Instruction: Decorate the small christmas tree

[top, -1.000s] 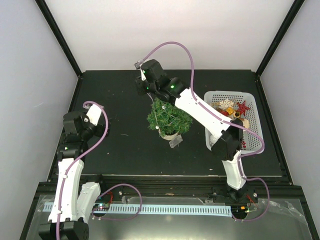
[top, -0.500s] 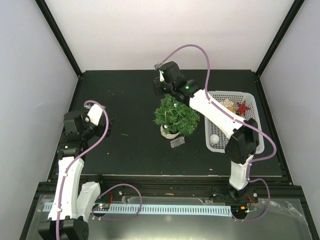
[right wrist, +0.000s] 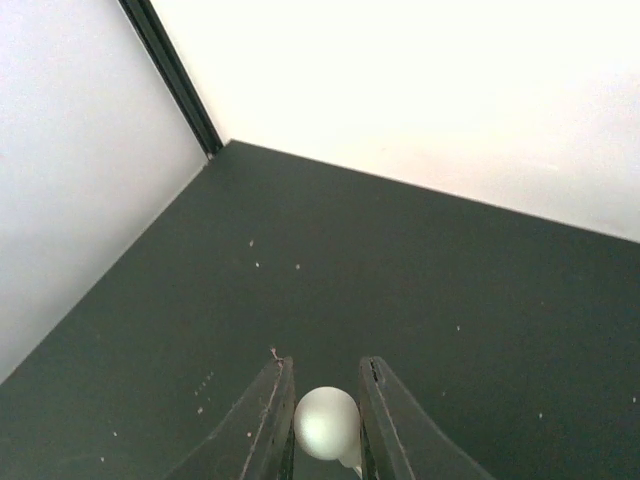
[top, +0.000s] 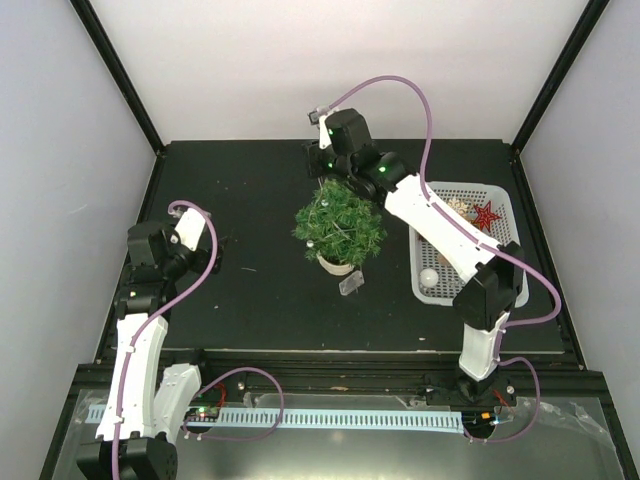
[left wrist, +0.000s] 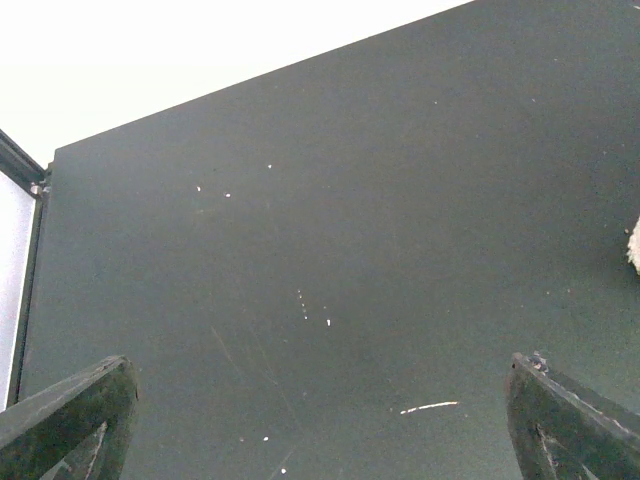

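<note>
The small christmas tree (top: 340,226), bushy and dark green, stands in its white pot (top: 336,264) at mid-table, with a pale tag (top: 351,285) in front of it. A small silver ball (top: 313,243) hangs on its left side. My right gripper (top: 322,168) is just behind the tree top. In the right wrist view it (right wrist: 322,372) is shut on a silver-white ball ornament (right wrist: 326,422), above bare dark table. My left gripper (top: 210,260) is at the table's left, wide open and empty (left wrist: 320,440), its fingertips (left wrist: 70,415) at the frame's lower corners.
A white mesh basket (top: 503,262) stands right of the tree, holding a red star (top: 487,215), a white ball (top: 429,277) and other ornaments. The right arm (top: 440,235) crosses over the basket. Black frame posts and white walls bound the table.
My right gripper swung from behind the tree's left side to behind its top, ball still held. The tree rocked right, then back left. The left arm has not moved.
</note>
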